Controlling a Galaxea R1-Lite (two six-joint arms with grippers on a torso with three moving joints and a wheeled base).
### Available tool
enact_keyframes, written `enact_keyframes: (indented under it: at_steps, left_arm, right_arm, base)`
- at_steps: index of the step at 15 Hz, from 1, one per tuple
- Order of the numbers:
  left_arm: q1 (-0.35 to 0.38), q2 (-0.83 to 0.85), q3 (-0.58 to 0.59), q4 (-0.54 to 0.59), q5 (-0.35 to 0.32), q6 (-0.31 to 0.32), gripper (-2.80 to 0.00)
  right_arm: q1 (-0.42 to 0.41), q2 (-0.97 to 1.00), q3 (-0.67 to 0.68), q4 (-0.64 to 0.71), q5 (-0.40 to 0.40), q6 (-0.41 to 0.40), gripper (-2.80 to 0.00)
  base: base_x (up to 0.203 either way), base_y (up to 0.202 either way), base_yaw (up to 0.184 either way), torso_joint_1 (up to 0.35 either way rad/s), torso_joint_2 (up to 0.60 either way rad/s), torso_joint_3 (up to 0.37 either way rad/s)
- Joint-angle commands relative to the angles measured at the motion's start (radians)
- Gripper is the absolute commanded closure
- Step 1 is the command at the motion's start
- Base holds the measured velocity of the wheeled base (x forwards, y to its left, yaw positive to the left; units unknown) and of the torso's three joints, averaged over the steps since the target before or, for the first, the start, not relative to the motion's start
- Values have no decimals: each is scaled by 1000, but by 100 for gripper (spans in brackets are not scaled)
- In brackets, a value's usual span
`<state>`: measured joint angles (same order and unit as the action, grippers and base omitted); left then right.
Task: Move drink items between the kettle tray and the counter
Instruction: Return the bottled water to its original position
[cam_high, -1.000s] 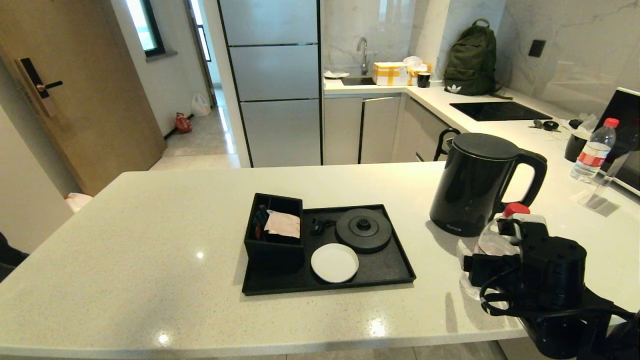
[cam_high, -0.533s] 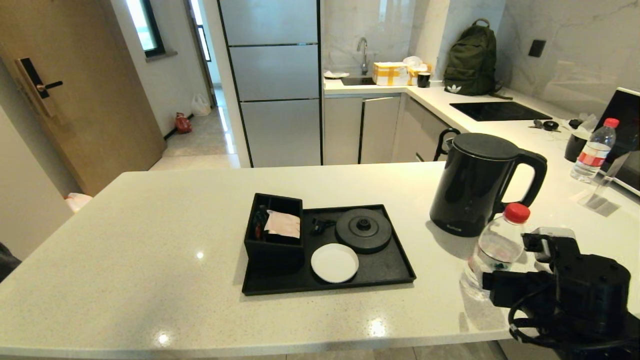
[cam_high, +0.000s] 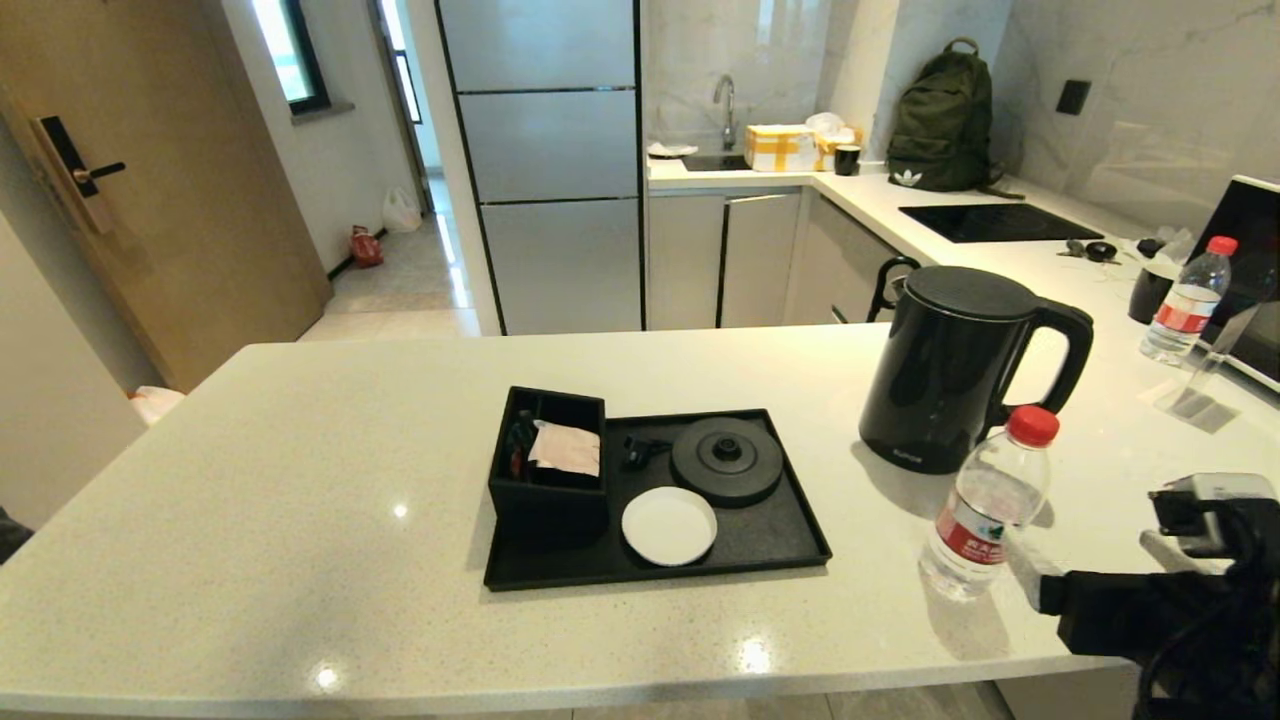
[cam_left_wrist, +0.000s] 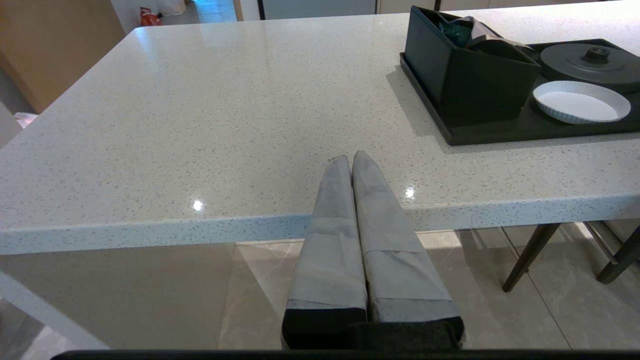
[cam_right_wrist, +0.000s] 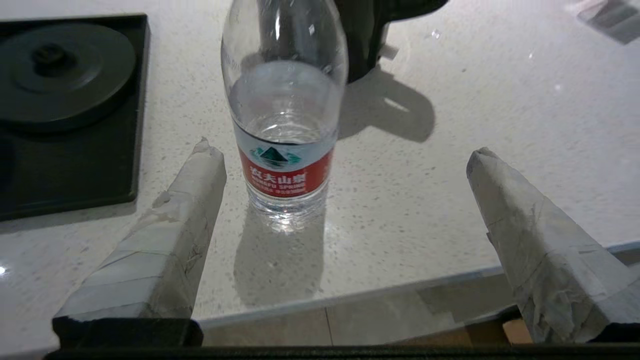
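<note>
**Bottle stood free on the counter**

The right gripper (cam_right_wrist: 345, 160) hung at the counter's (cam_high: 300, 480) edge, fingers spread wide and empty. The water bottle (cam_right_wrist: 285, 115) stood upright just beyond the fingertips, nearer one finger, touching neither. Behind it sat the kettle (cam_high: 950, 370), beside the kettle tray (cam_high: 780, 535). The left gripper (cam_left_wrist: 352, 162) was parked at the near edge, fingers pressed together.

Cream, finely speckled counter (cam_high: 300, 480) — on it a matte black tray (cam_high: 770, 540) with a white coaster (cam_high: 669, 525). Glossy black kettle (cam_high: 950, 370) — at its five o'clock, a clear bottle (cam_high: 985, 510), red cap and label.
</note>
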<state>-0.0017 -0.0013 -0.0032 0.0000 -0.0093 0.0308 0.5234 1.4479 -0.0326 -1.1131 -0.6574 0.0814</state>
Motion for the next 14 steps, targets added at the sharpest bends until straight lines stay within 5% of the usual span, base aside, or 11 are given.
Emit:
enact_keyframes:
  at_steps: [1,6,8,12,14]
  left_arm:
    - [0,1,0,0,0,1,0]
    - [0,1,0,0,0,0,0]
    - [0,1,0,0,0,0,0]
    - [0,1,0,0,0,1,0]
    - [0,1,0,0,0,0,0]
  right_arm:
    - [10,-245,-19,130,-2,-13,-280]
    - [8,-603,-204,711,-19,-27,-280]
    - [-71,-682,-333,920,-70,-25,-280]
    - [-319,-777,-412,971,-191,-56,-280]
    - [-381,-847,-445,1029,-231,-98,-280]
  base:
    - [0,0,0,0,0,0]
    - [0,0,0,0,0,0]
    - [0,0,0,0,0,0]
    - [0,0,0,0,0,0]
    - [0,0,0,0,0,0]
